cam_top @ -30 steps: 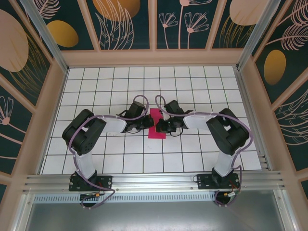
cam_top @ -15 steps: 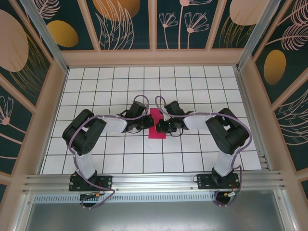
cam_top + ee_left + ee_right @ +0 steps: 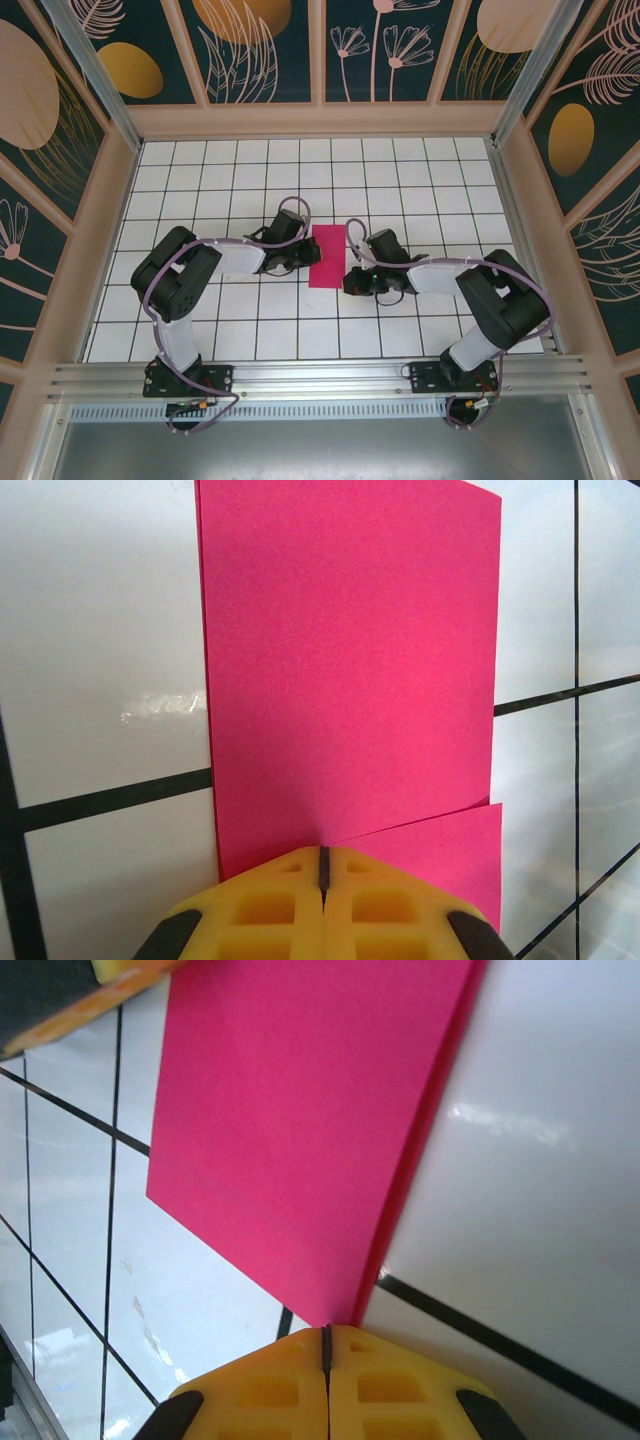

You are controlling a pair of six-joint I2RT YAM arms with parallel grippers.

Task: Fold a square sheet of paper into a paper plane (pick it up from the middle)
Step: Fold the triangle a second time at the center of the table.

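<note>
The sheet of paper (image 3: 327,256) lies near the middle of the white, black-gridded worktop (image 3: 250,330), between the two arms. It is folded over on itself, so from above it reads as an upright magenta rectangle rather than a square.

The left hand (image 3: 303,258) sits at the paper's left long edge, about halfway along it. In the left wrist view its yellow fingertips (image 3: 270,910) are clenched, with only a thin dark seam between them, and they rest at the near edge of the sheet (image 3: 350,660). The top layer ends in a slanting edge at lower right of that frame, and a strip of the layer beneath shows below it. I cannot tell whether any paper is nipped between the tips or whether they merely press on it.

The right hand (image 3: 350,282) is at the paper's lower right corner in the overhead view. Seen from its own wrist, this hand (image 3: 326,1345) is also clenched tight, and a corner of the sheet (image 3: 310,1130) meets its tips right at the seam. The doubled edge runs up to the upper right of that frame, both layers visible along it. Whether that corner is actually pinched I cannot tell.

A yellow-and-black part of the left hand shows at the upper left of the right wrist view, against the paper's far edge.
</note>
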